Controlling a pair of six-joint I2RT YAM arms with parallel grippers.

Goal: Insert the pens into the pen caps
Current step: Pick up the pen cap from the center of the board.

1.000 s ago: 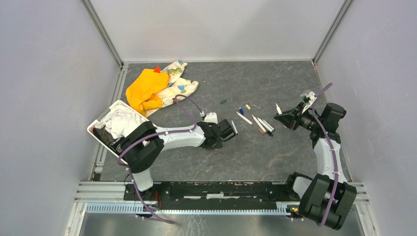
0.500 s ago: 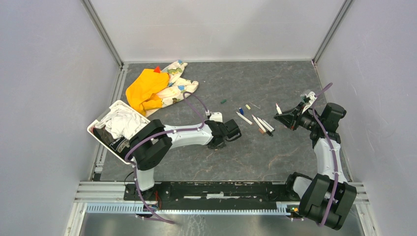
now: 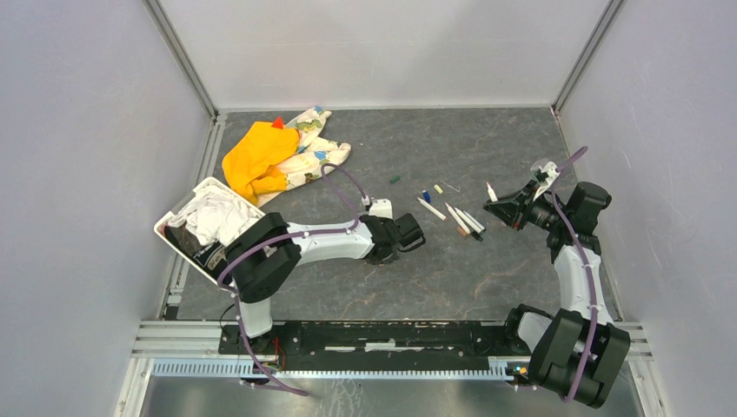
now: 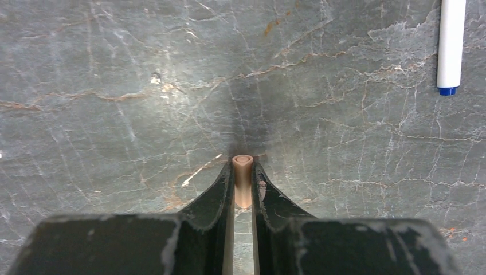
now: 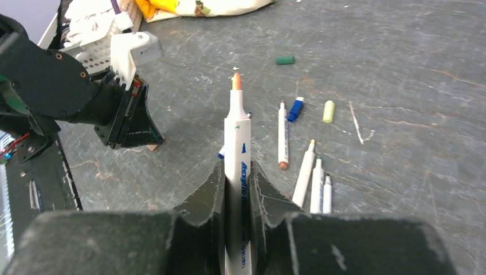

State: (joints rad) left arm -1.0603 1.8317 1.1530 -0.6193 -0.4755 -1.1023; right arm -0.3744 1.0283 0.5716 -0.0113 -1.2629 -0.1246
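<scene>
Left gripper (image 4: 243, 177) is pinching a peach pen cap (image 4: 243, 162) low over the grey table (image 4: 114, 86). The right gripper (image 5: 236, 172) is clamping an orange-tipped white pen (image 5: 236, 120), lifted above the other pens (image 5: 282, 134) lying loose.

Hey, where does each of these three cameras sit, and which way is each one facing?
Top external: above and behind, looking down on the table; both arms, left gripper and right gripper show.
Left wrist: looks down at the table past its own fingers, pinching a tan cap.
Right wrist: looks across the table along its fingers, clamping a white pen.
Shared: top and right wrist both show the blue cap.
</scene>
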